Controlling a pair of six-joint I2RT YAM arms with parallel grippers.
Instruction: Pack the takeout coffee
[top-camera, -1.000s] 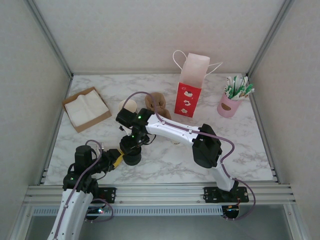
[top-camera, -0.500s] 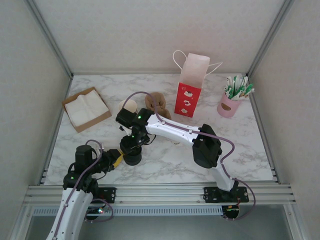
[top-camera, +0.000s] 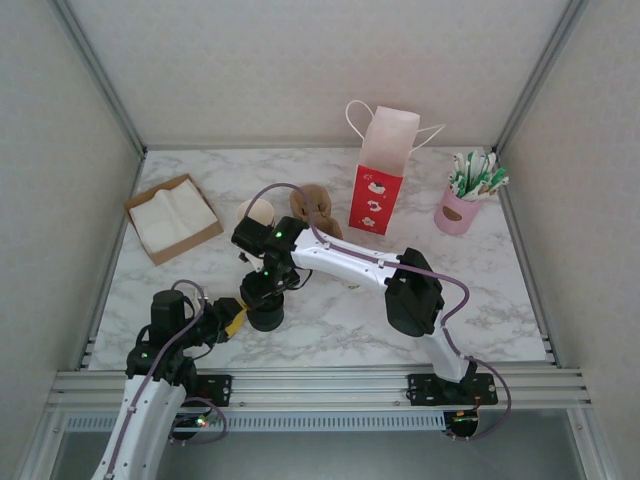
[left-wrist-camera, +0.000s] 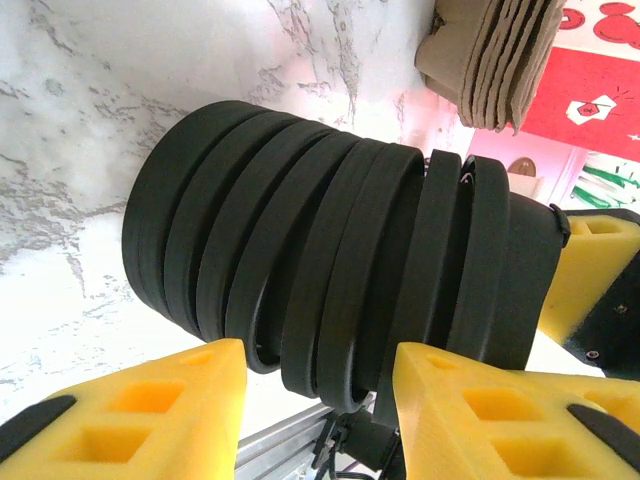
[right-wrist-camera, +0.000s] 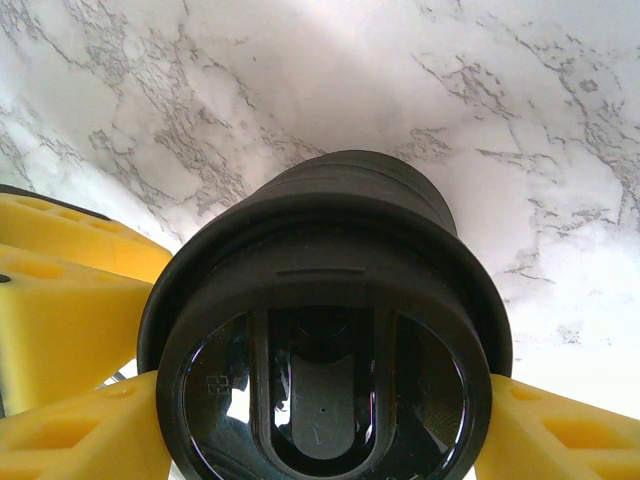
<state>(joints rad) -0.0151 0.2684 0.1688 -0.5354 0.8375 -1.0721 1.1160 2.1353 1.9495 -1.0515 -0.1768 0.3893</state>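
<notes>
1. An aluminium rail (top-camera: 300, 385) runs along the near edge and carries both arm bases. The left arm rises at the lower left, folds and reaches low to the right. The left hand (top-camera: 238, 319) lies sideways at a stack of black lids (left-wrist-camera: 260, 240). Its yellow fingers (left-wrist-camera: 140, 410) are both on one side of the stack, but I cannot tell whether they pinch any lid.
2. The right arm stretches from its base at the right across to the left, with its wrist turned down over the same stack. The right hand (top-camera: 262, 290) grips the top lid (right-wrist-camera: 325, 400), its yellow pads (right-wrist-camera: 560, 430) against the rim on both sides.
3. The top lid bears small raised marks, too fine to read.
4. The worktop (top-camera: 480, 290) is white marble with grey veins.
5. Cream cups (top-camera: 258, 212) stand just behind the right wrist, beside brown cardboard sleeves (top-camera: 315, 205). I cannot tell where the takeout coffee stands.
6. To the left, a brown tray (top-camera: 145, 205) holds white napkins (top-camera: 175, 218).
7. Further back, an open red-and-white bag (top-camera: 380, 180) stands upright. Its red part carries white motifs and no words I can read.
8. At the right, a pink cup (top-camera: 458, 212) holds green-and-white packets (top-camera: 478, 175).
9. Pale walls (top-camera: 300, 70) with aluminium corner posts (top-camera: 100, 75) close in the space.
</notes>
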